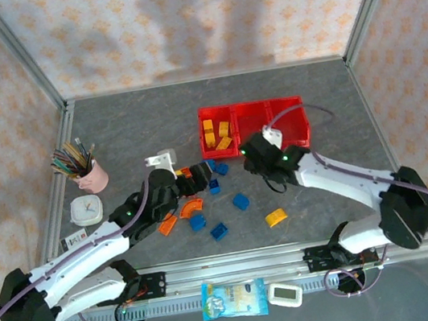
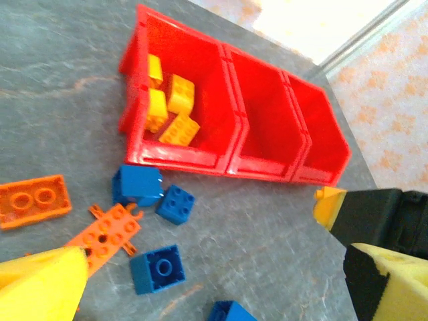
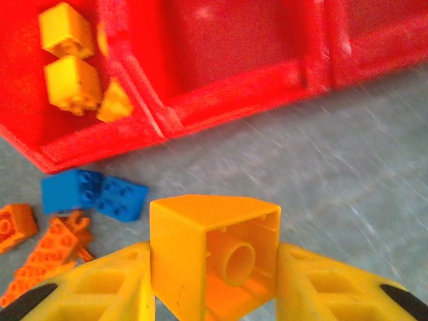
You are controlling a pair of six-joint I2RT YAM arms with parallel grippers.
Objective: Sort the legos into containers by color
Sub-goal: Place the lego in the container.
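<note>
Four yellow legos (image 2: 180,93) fill our left bin (image 2: 180,164); right jaws pinch another yellow lego (image 3: 214,257), left jaws gape empty; blue legos (image 2: 156,269), orange legos (image 2: 33,199) lie unsorted.

Four legos (image 1: 216,134) lie in the leftmost bin (image 1: 214,111); loose legos (image 1: 241,201) lie on the table (image 1: 127,125) before it.

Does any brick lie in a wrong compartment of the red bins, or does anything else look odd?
Nothing stands out. In the red bins, one end compartment holds only yellow bricks, and the other two look bare. The right end effector grips a yellow brick, tilted so that its hollow underside faces the wrist camera.
</note>
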